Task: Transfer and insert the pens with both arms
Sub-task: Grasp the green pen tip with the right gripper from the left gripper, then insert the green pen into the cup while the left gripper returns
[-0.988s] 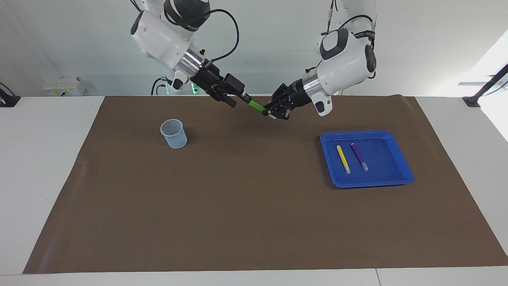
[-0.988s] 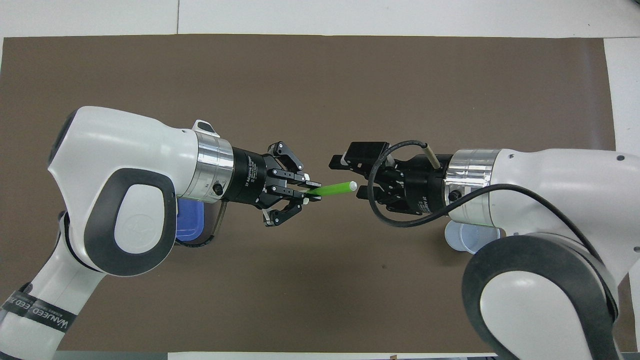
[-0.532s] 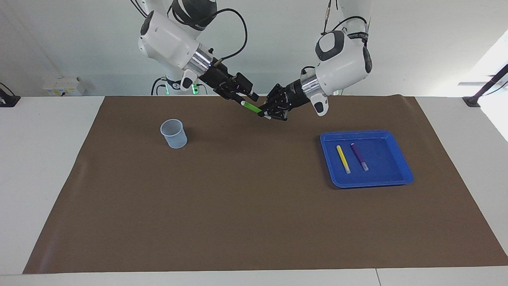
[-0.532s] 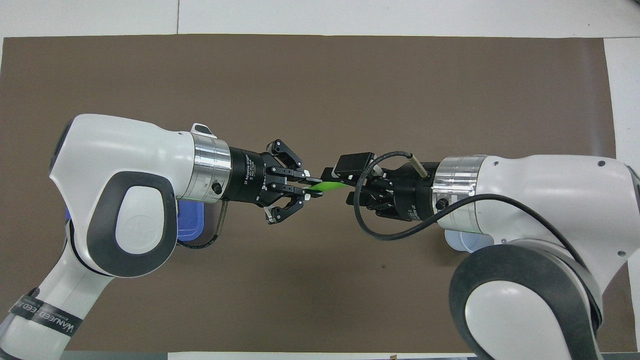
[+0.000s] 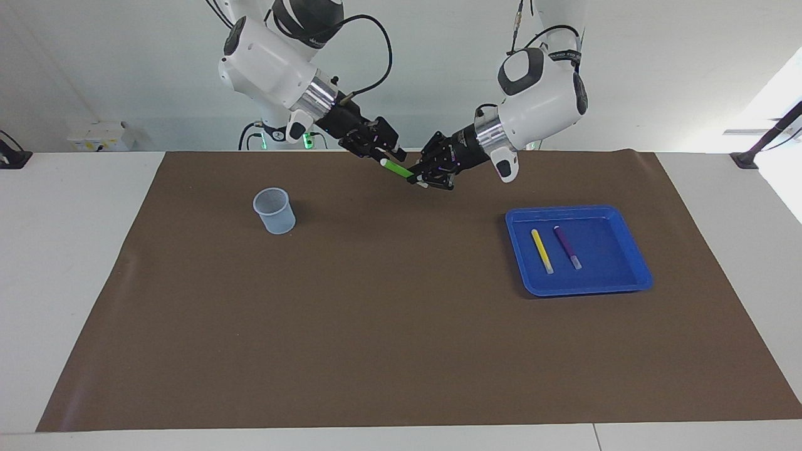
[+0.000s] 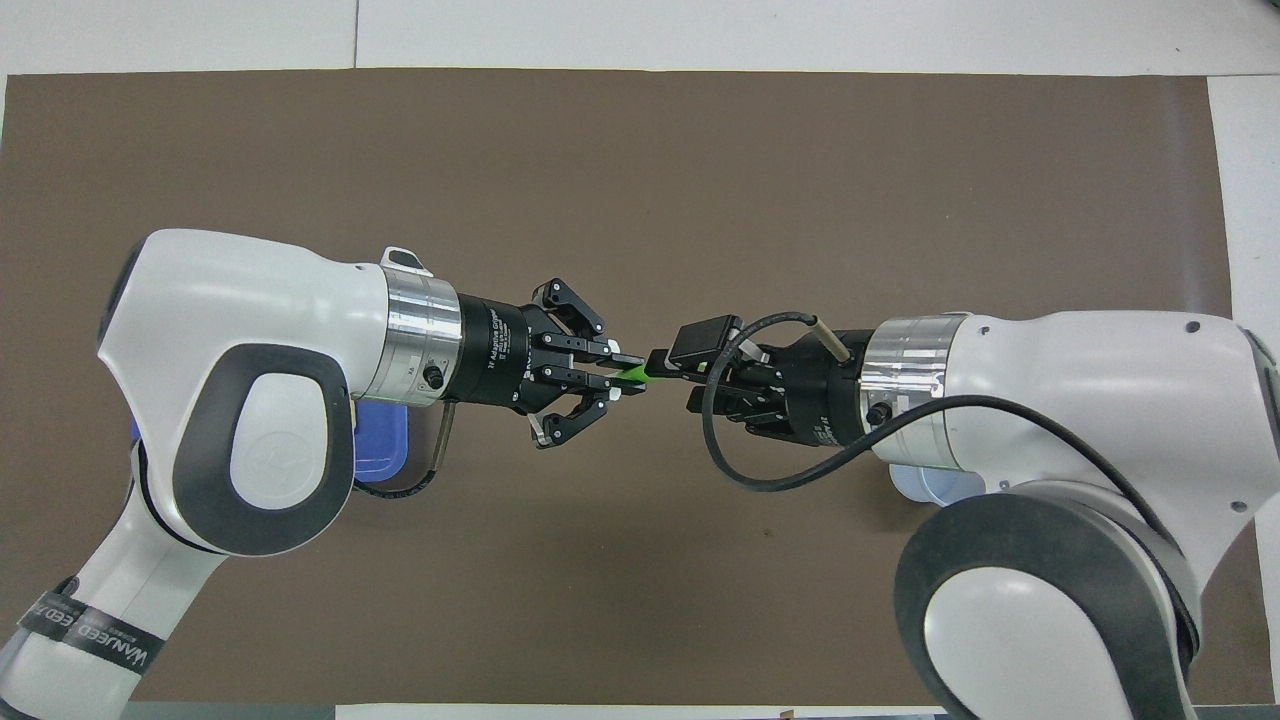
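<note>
Right tool [image 5: 387, 156] advanced, slim green pen [image 5: 396, 168]

The green pen [image 5: 396, 168] is seen tilted in mid-air at the upper centre of the frame, pale end uppermost. The yellow pen [image 5: 542, 250] and purple pen [image 5: 567, 247] are laid side by side, apart, at centre right.

- My table [image 5: 75, 263] is white, with a brown mat [image 5: 388, 326] spread over most of it.
- On the mat, a clear cup [image 5: 274, 211] stands at nine o'clock.
- A blue tray [image 5: 626, 275] lies at three o'clock.
</note>
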